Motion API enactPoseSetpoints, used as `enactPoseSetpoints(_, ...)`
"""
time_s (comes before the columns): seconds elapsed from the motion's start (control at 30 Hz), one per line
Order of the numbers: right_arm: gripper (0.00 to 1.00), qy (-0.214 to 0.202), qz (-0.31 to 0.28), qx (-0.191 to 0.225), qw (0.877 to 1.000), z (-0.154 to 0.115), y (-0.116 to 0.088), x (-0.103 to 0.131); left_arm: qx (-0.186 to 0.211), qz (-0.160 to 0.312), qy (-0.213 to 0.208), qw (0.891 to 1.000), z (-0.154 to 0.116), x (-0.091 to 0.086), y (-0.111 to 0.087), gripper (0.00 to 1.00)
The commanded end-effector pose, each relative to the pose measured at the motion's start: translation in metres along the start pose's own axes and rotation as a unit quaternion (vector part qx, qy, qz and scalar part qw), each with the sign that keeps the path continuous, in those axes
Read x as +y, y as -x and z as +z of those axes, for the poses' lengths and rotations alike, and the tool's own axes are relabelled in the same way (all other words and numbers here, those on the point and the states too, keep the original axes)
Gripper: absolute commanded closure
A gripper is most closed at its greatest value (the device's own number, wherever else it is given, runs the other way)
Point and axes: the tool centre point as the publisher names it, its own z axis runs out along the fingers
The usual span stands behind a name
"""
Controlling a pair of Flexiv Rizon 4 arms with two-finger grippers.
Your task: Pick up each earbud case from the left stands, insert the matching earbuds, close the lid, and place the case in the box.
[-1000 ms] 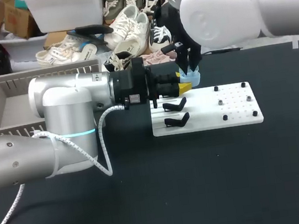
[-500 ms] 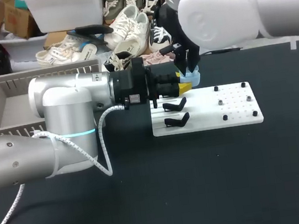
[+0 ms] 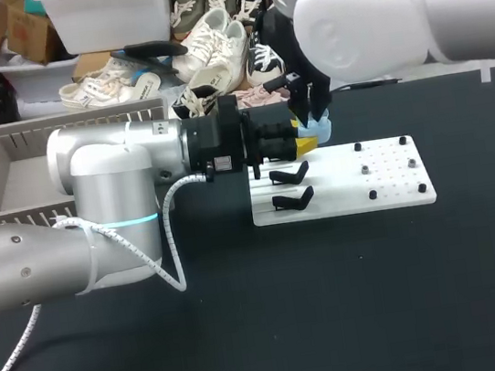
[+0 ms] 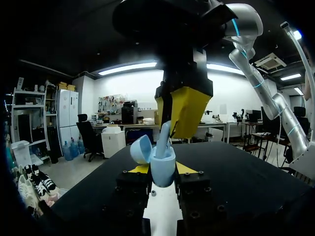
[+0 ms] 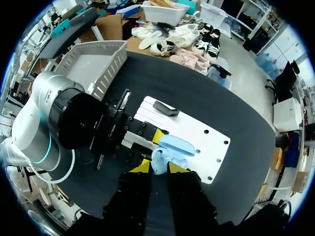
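There is one light blue plastic earbud case (image 4: 163,167). One white rectangular board (image 3: 394,179) carries three black curved stands (image 3: 289,175), and one grey slatted plastic basket (image 3: 72,120) stands nearby.

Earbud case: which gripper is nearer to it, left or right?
Left. The left gripper clamps the open earbud case from both sides; the right gripper hangs just above it, holding an earbud over the opening.

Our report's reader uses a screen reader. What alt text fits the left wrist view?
The left gripper holds a pale blue earbud case, lid open, between its yellow tips. Above it, the right gripper appears to pinch a matching earbud whose lower end is in the case.
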Motion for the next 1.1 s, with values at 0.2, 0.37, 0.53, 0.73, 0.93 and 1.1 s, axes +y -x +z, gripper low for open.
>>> enactPoseSetpoints(0.2, 1.0, -0.001, 0.004, -0.002, 1.0, -0.0009, -0.0057, -0.0024, -0.001, 0.0, 0.0, 1.0, 0.0003, 0.0011, -0.0004, 1.0)
enactPoseSetpoints(0.37, 1.0, -0.001, 0.007, -0.002, 1.0, -0.0014, -0.0074, -0.0051, -0.001, 0.0, 0.0, 1.0, 0.0003, 0.0011, -0.0004, 1.0)
enactPoseSetpoints(0.53, 1.0, -0.002, 0.009, -0.003, 1.0, -0.0025, -0.0075, -0.0066, -0.001, 0.0, 0.0, 1.0, 0.0003, 0.0011, -0.0004, 1.0)
enactPoseSetpoints(0.73, 1.0, -0.002, 0.008, -0.002, 1.0, -0.0013, -0.0061, -0.0059, -0.001, 0.0, 0.0, 1.0, 0.0003, 0.0011, -0.0004, 1.0)
enactPoseSetpoints(0.93, 1.0, 0.0, 0.007, -0.001, 1.0, 0.001, -0.0038, -0.0042, -0.001, 0.0, 0.0, 1.0, 0.0003, 0.0011, -0.0004, 1.0)
enactPoseSetpoints(1.1, 1.0, 0.001, 0.005, 0.0, 1.0, 0.0024, -0.0033, -0.0029, -0.001, 0.0, 0.0, 1.0, 0.0003, 0.0011, -0.0004, 1.0)
